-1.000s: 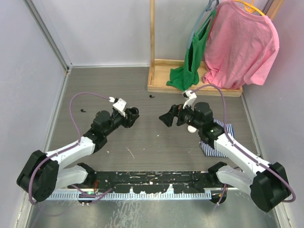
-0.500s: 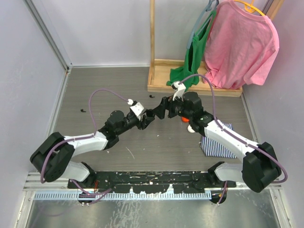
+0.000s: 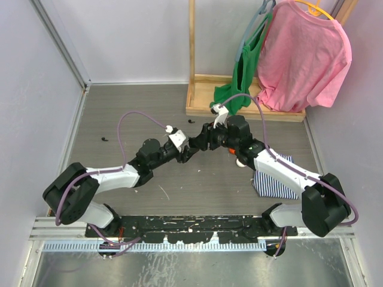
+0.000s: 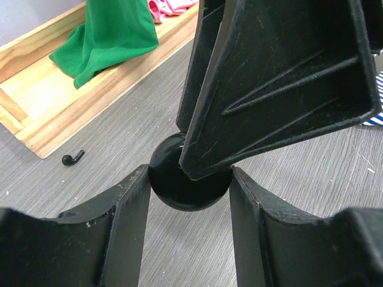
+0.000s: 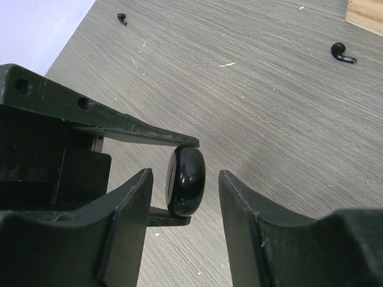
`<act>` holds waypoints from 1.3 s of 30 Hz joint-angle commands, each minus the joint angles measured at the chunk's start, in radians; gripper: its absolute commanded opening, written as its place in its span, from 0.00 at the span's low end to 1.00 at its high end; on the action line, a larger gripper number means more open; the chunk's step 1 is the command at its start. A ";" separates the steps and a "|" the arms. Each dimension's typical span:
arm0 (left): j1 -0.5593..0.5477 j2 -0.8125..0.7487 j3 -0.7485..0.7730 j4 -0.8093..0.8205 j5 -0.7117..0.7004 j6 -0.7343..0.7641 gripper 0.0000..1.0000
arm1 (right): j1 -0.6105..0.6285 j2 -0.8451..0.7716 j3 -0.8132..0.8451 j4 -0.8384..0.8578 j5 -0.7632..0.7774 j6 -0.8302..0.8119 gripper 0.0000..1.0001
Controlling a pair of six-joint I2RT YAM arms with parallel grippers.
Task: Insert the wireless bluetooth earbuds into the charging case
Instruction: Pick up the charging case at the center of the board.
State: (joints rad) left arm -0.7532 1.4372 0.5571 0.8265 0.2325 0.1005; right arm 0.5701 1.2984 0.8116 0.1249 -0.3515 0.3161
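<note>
Grip on the charging case in mid-air, insertion not yet begun. My left gripper clamps the black puck across its width, above the table and between the two arms. My right gripper brackets the same puck from the opposite side. Its jaws stand narrow, one finger facing each flat face, with a thin gap on both sides, so I read no contact there.

Step in hand, as I judge it: handing the closed case over from the left gripper to the right. The next move calls for the right fingers to meet the faces squarely, without twisting the puck out of the left hold, and then for the left gripper to open and let go.

The case stands on edge. In the right wrist view I see it rim-on, its thin axis running from one right finger to the other. As a disc it has no true long axis.

One black earbud lies loose on the table near the wooden base, its stem pointing toward the right of that view. A second black earbud lies well apart, too small for me to read its heading.
</note>
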 commanded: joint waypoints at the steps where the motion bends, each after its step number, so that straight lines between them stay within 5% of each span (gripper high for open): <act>1: -0.007 0.000 0.038 0.111 0.004 0.033 0.38 | 0.007 -0.001 0.041 0.039 -0.026 -0.020 0.52; 6: -0.007 0.002 0.054 0.113 0.011 0.044 0.38 | 0.007 0.005 0.041 0.037 -0.030 -0.024 0.42; 14: -0.009 0.027 0.064 0.159 0.028 0.045 0.39 | 0.007 0.008 0.036 0.037 -0.030 -0.037 0.40; 19: -0.008 0.027 0.059 0.160 0.037 0.050 0.40 | 0.007 -0.012 0.033 0.036 -0.022 -0.046 0.14; 24: -0.008 -0.007 0.080 0.015 0.083 0.106 0.53 | 0.006 -0.051 0.023 0.032 -0.012 -0.071 0.01; 31: -0.001 -0.108 0.107 -0.281 0.166 0.206 0.72 | -0.008 -0.101 0.009 0.028 -0.026 -0.110 0.01; 39: 0.057 -0.199 0.110 -0.396 0.303 0.182 0.73 | -0.013 -0.125 0.021 -0.013 -0.101 -0.184 0.01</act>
State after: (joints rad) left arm -0.7322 1.2900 0.6296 0.4713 0.4290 0.2821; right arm 0.5606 1.2156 0.8116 0.1040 -0.3992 0.1947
